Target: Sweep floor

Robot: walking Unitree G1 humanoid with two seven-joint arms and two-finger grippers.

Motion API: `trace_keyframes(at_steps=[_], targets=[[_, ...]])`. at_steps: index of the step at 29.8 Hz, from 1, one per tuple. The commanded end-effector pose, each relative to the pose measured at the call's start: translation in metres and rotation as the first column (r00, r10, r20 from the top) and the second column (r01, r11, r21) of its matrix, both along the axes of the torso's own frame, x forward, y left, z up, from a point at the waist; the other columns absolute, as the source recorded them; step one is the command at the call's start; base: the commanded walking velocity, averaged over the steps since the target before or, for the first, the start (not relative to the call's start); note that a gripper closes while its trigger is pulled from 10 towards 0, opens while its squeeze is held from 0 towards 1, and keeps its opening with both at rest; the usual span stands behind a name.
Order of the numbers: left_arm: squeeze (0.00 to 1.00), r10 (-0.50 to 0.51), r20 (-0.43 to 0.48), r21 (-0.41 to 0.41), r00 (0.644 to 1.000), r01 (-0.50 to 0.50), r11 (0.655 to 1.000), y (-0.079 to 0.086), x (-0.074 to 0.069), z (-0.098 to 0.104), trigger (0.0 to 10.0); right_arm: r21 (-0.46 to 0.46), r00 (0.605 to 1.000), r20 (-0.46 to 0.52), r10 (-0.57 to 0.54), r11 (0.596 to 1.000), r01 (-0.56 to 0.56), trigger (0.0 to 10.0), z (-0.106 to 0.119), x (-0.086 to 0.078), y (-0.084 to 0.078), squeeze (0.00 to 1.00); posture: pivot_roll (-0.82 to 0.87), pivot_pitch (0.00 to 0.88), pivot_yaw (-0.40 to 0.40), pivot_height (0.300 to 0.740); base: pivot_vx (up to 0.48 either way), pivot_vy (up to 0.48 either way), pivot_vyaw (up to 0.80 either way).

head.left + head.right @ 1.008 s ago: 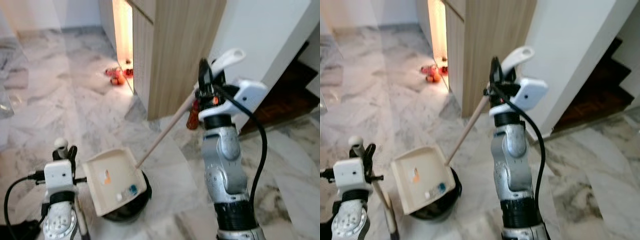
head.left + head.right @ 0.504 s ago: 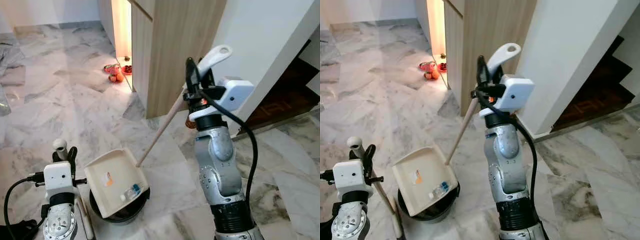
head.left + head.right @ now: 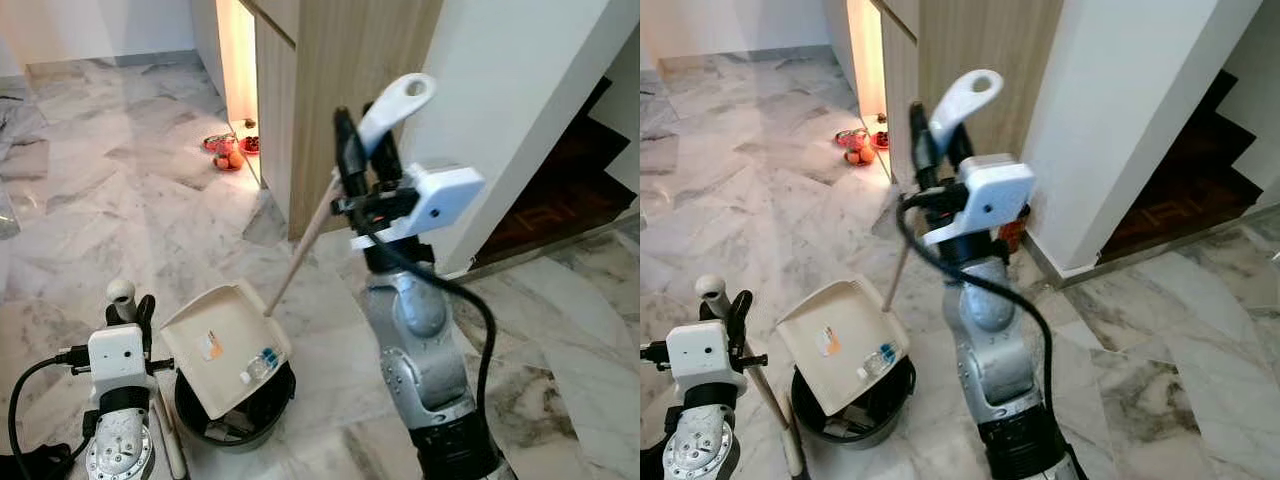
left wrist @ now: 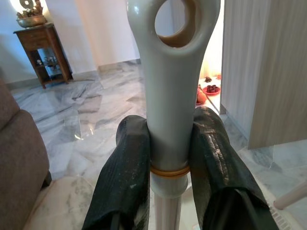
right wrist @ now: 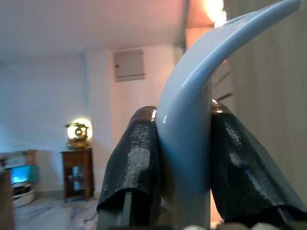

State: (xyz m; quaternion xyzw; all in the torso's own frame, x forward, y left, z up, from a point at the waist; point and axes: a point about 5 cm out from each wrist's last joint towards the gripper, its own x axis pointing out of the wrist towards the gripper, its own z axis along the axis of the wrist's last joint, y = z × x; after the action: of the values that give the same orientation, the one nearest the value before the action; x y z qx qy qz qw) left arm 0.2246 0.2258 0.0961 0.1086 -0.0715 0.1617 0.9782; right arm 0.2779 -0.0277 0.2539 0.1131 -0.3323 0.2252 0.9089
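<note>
Marble floor [image 3: 120, 190] and wooden cabinet [image 3: 340, 90] are seen ahead, red items [image 3: 228, 152] lying by the lit gap. Black bin [image 3: 235, 415] is set on the floor just before the robot; dustpan [image 3: 222, 345] is tipped over its mouth, judged so the swept bits slide in. Dustpan's long wooden handle [image 3: 300, 250] is clamped near its white top by the right end effector [image 3: 358, 150], fingers closed on it, arm shifted to steepen the tilt. Broom handle [image 4: 170, 96] is gripped upright by the left end effector [image 4: 170, 148], closed, parked low at the left. Versus a second ago, the right arm is shifted left, the pan tilted more, and the camera view is moved
</note>
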Motion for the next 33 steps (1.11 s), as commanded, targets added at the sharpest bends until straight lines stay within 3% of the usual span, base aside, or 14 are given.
trace_keyframes(at_steps=[1, 2, 5, 7, 19, 33], targets=[[0.0, -0.012, 0.038, 0.013, 0.999, 0.011, 1.0, -0.002, 0.0, 0.008, 10.0, 0.122, 0.992, 0.106, 0.066, 0.989, -0.078, 10.0, 0.024, -0.023, 0.015, 0.0, 0.08, 0.092, -0.078, 0.74, 0.0, 0.0, 0.0], [0.0, -0.012, 0.038, 0.013, 0.999, 0.011, 1.0, -0.002, 0.0, 0.008, 10.0, 0.122, 0.992, 0.106, 0.066, 0.989, -0.078, 10.0, 0.024, -0.023, 0.015, 0.0, 0.08, 0.092, -0.078, 0.74, 0.0, 0.0, 0.0], [0.0, -0.01, 0.037, 0.013, 0.999, 0.01, 1.0, -0.002, 0.0, 0.008, 10.0, -0.004, 0.967, 0.223, 0.127, 0.992, -0.129, 10.0, 0.026, -0.04, 0.031, 0.0, 0.08, 0.092, -0.078, 0.74, 0.0, 0.0, 0.0], [0.0, -0.012, 0.037, 0.012, 0.999, 0.012, 1.0, -0.002, 0.0, 0.008, 10.0, -0.024, 0.959, 0.244, 0.142, 0.99, -0.141, 10.0, 0.026, -0.045, 0.034, 0.0, 0.08, 0.095, -0.076, 0.74, 0.0, 0.0, 0.0], [0.01, -0.013, 0.034, 0.01, 0.999, 0.013, 1.0, -0.002, 0.0, 0.006, 10.0, -0.058, 0.943, 0.299, 0.142, 0.99, -0.131, 10.0, 0.029, -0.053, 0.039, 0.0, 0.08, 0.096, -0.078, 0.74, 0.0, 0.0, 0.0], [0.01, -0.01, 0.037, 0.012, 0.999, 0.009, 1.0, -0.001, 0.0, 0.007, 10.0, -0.143, 0.898, 0.396, 0.193, 0.979, -0.148, 10.0, 0.03, -0.073, 0.053, 0.0, 0.08, 0.097, -0.08, 0.74, 0.0, 0.0, 0.0]])
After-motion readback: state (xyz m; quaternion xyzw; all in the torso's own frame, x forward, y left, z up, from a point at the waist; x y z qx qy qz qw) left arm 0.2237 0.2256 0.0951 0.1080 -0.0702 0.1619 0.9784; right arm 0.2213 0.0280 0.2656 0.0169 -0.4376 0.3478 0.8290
